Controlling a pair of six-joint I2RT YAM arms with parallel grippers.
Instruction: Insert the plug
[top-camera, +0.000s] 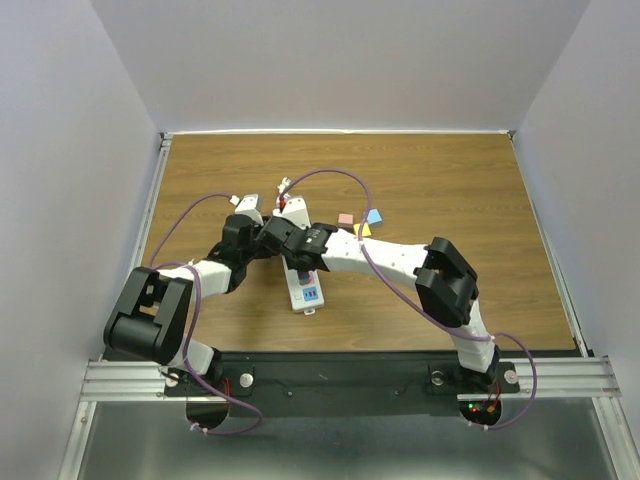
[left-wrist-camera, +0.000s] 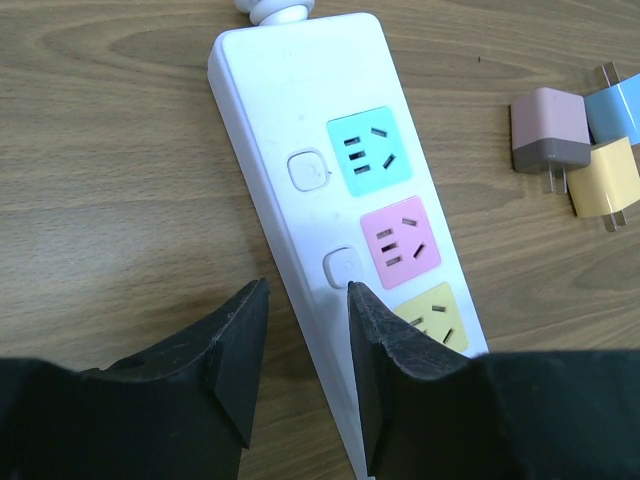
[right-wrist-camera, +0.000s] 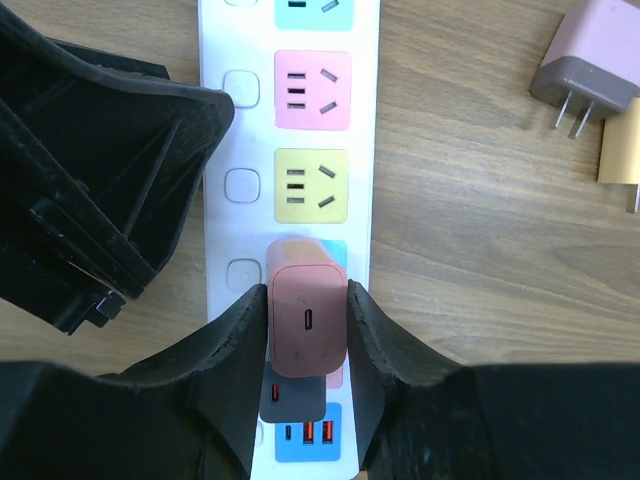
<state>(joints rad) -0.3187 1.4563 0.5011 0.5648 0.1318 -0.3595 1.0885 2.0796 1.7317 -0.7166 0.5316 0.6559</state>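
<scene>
Grey walls box in a wood tabletop (top-camera: 450, 180). The strip (left-wrist-camera: 290, 110) lies near its middle, a little toward the near edge, with its long side running near to far.

The right gripper (right-wrist-camera: 305, 300) is closed on the plug (right-wrist-camera: 307, 335), one pad on each flat side. The plug sits over the strip's fourth socket, just past the yellow one (right-wrist-camera: 310, 185). Its prongs are hidden, so it may be partly in already; I cannot tell.

The left gripper (left-wrist-camera: 307, 295) is narrowly open and holds nothing. It straddles the strip's left edge, one finger over the wood and one over the strip.

The plug looks small, light and rigid, with smooth plastic that could slip or twist. The flat sides are the right place to hold it, and it wants a straight push down. The strip looks light and likely to slide, so it needs steadying.
</scene>
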